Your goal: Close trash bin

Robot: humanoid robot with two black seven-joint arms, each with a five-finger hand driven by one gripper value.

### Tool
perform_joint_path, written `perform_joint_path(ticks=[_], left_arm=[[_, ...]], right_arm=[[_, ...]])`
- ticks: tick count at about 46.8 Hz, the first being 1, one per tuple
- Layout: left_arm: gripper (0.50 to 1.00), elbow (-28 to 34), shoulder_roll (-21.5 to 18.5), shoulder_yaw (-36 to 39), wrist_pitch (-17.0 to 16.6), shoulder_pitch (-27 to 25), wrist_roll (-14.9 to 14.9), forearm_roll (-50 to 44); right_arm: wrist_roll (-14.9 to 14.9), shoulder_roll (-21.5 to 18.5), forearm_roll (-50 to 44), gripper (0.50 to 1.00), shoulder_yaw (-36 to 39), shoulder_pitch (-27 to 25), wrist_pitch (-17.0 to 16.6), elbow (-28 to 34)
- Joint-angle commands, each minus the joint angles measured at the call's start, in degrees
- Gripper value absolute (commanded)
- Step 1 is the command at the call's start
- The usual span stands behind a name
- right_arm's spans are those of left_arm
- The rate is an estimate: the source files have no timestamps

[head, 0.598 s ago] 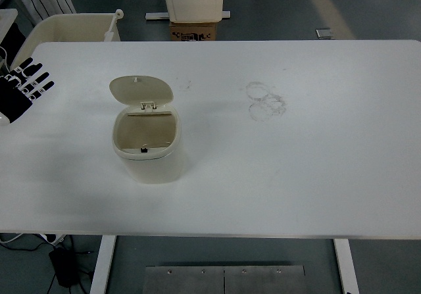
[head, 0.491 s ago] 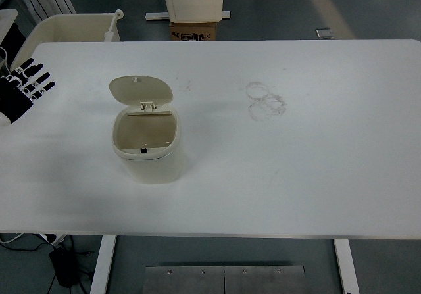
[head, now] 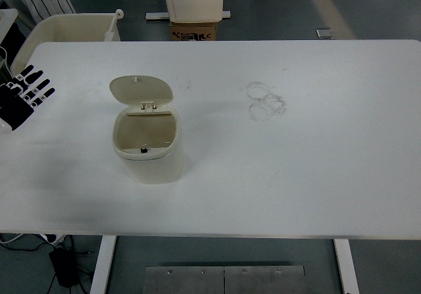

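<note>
At bench [head: 296, 175] left-centre stood the trash bin [head: 148, 146], lid [head: 140, 89] flipped back on its hinge, so mouth was exposed & unclosed. Left robot hand [head: 23, 95] hovered w/ fingers spread, empty, well apart at left edge.

Dark print runs along the cardboard box [head: 193, 31] beyond the table's far edge. It is perhaps lettering, but too small to read. Nothing else bears text.
</note>
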State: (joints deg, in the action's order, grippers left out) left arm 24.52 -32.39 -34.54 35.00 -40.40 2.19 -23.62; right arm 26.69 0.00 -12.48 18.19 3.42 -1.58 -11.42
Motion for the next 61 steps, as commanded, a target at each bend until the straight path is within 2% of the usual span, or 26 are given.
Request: perform_joint_path(ticks=[1,10,33,38,61], left_arm=[[1.0,0.1,0.0,0.3,0.0,0.4,0.0,0.2],[1.0,0.1,-0.3,0.3,-1.3,0.3,0.1,0.9],[1.0,0.7,-1.2,0.5,-1.4,-2.3,1.1,1.1],[1.0,0.9,-2.7,0.6,-1.5,-3.1,1.8,2.3],[1.0,7.6,-5.8,1.1,-4.0,-2.4,2.3,2.7]], right_arm=[[0.0,0.0,0.0,0.991,0.0,0.0,0.0,0.0],[-0.1,0.0,0.0,0.991,0.0,0.0,0.0,0.0],[-0.1,0.0,-0.1,0.991,0.0,0.0,0.0,0.0],[-0.1,0.0,0.0,0.991,0.0,0.0,0.0,0.0],[0.0,0.0,0.0,0.991,0.0,0.1,0.0,0.0]])
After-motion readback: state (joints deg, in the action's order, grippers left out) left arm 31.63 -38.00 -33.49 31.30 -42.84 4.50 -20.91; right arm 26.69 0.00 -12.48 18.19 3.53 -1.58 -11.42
